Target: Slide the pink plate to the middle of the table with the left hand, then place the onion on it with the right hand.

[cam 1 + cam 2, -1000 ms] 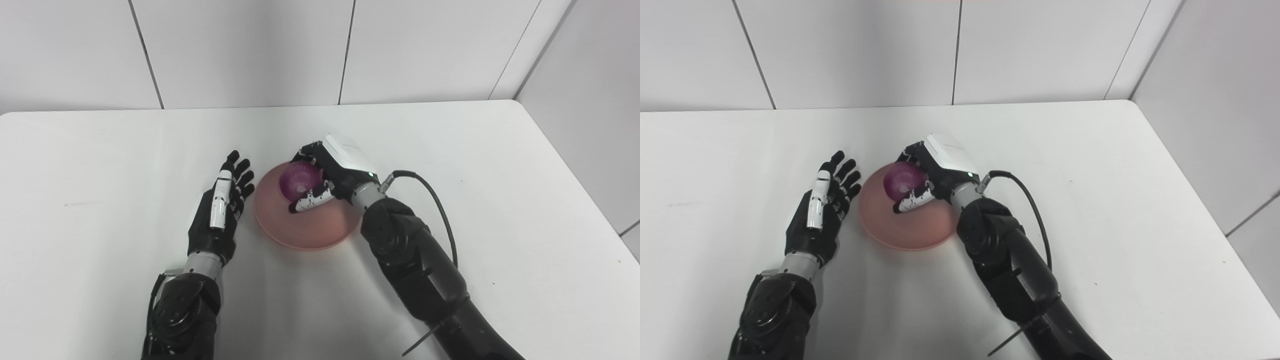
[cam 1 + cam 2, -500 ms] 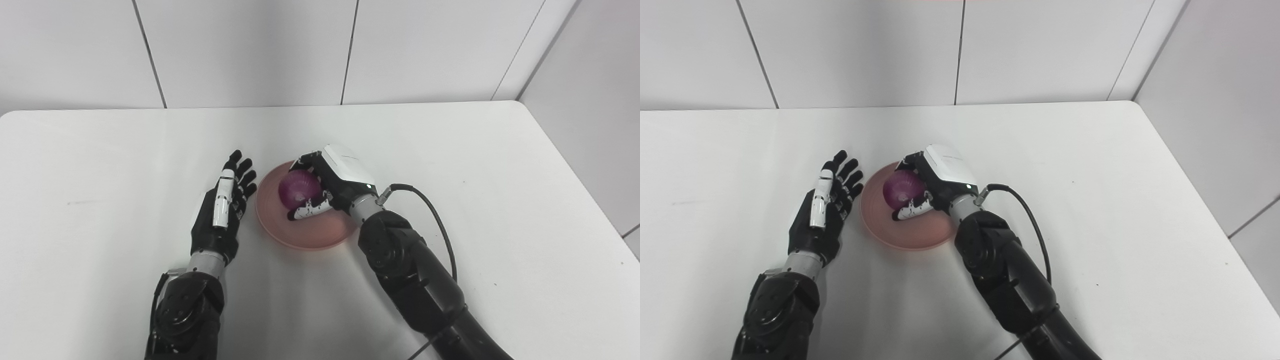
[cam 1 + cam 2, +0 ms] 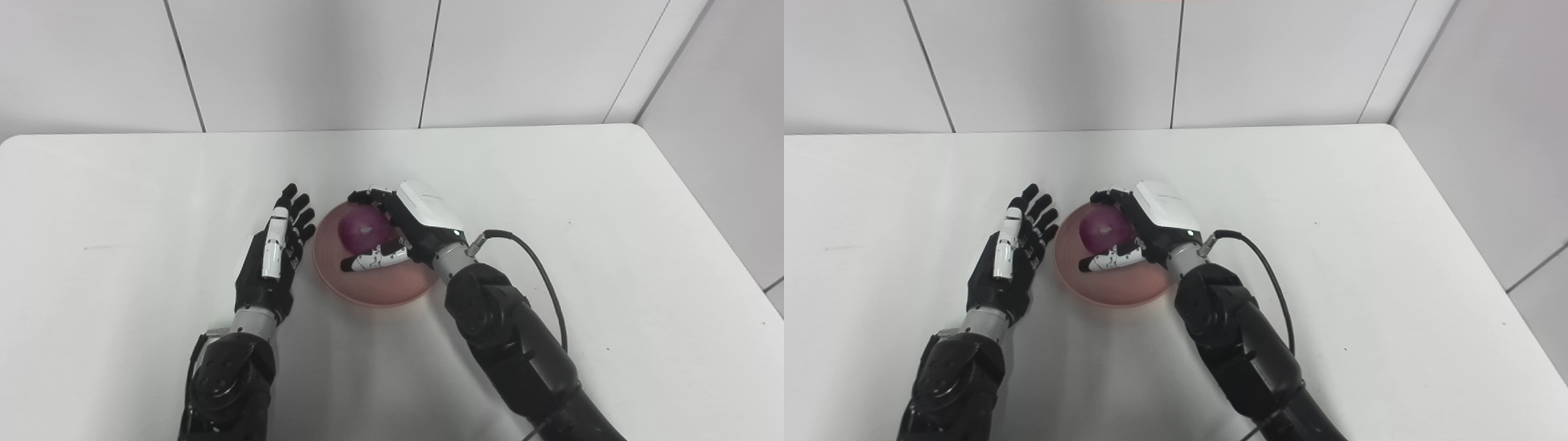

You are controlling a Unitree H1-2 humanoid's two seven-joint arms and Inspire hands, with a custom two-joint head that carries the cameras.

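Onion (image 3: pixel 362 228) sat on the pink plate (image 3: pixel 380 291), cupped loosely inside the right hand (image 3: pixel 398 229), whose fingers had spread off it. Best practice was to lift that hand straight away without nudging it. Just left, the left hand (image 3: pixel 272 257) was held on its side, fingers apart, beside the rim.

White tabletop (image 3: pixel 551 184), matte, fills most of the view; rounded corner at 2 o'clock. Small dark scuff mark (image 3: pixel 97 248) on it at 9 o'clock. Back wall (image 3: pixel 306 61) at 12 o'clock: large pale grey-white panels split by thin dark vertical seams (image 3: pixel 429 61), meeting the tabletop along a straight edge. Side wall (image 3: pixel 723 122) at 3 o'clock, same panels, one slanted seam low down. Corner joint runs diagonally at 1 o'clock. Light even and soft, faint shadows at 6 o'clock.
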